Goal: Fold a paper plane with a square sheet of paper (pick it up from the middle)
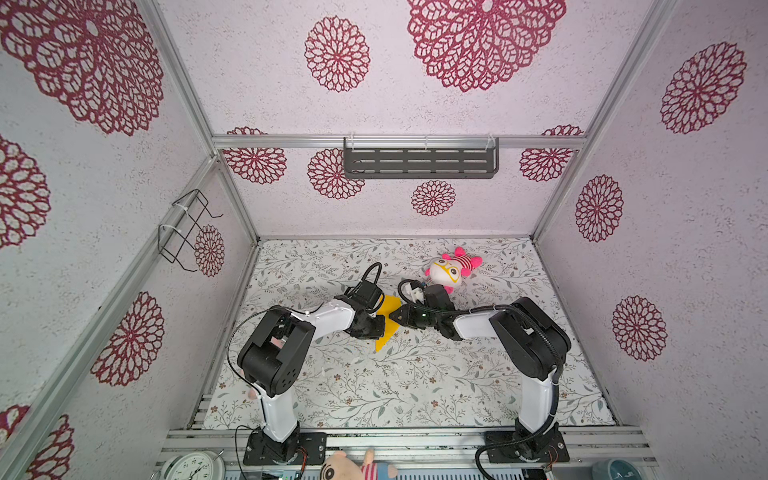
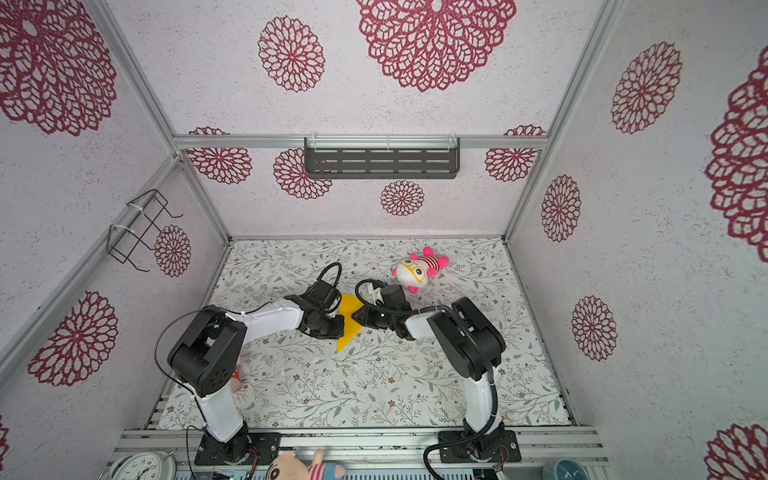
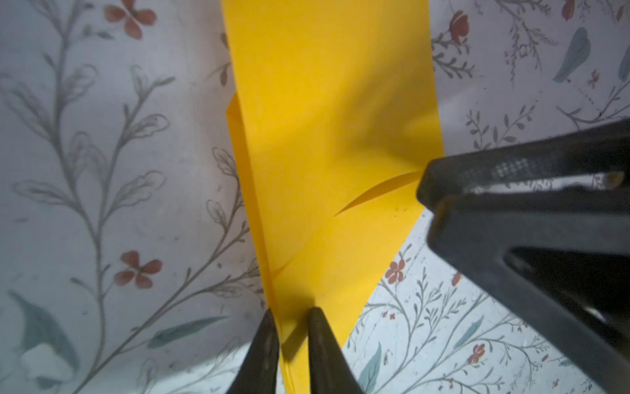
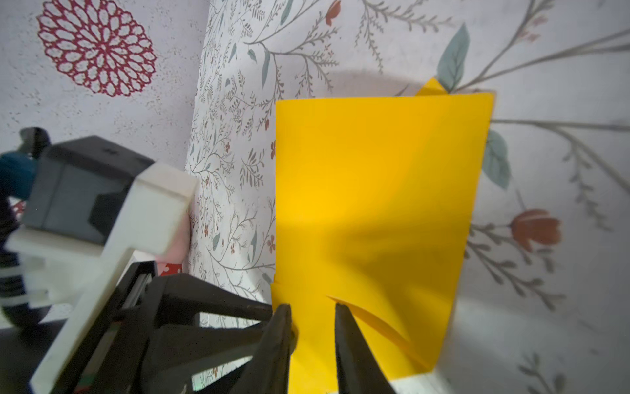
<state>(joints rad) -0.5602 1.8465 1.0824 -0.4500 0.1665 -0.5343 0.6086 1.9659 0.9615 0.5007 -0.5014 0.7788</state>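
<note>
**A:** Yellow-orange paper, thin and plain: where is that sheet [image 1: 388, 308] now?

**B:** Near the pink-and-white plush toy [image 1: 452, 269], on the toy's side toward the arm bases. It is lifted off the floral table mat [image 1: 415, 382] between the two grippers.

**A:** Who has hold of it?

**B:** The left gripper [image 3: 293, 320] is pinched together on a narrow end of the sheet, with the layers running between its fingers. The right gripper [image 4: 312, 317] stands astride another edge, on the side nearer the toy, with only a slim gap. The close view is too blurred to tell whether it actually bites.

**A:** How far along would you say it is?

**B:** Partway. The sheet is no longer a flat square. The left wrist view shows doubled layers along one edge and slanting flaps, and in both top views one end tapers to a point away from the toy.

**A:** And what is left?

**B:** It looks too broad for a dart, so I'd judge the narrowing folds and the centre crease remain.
</note>
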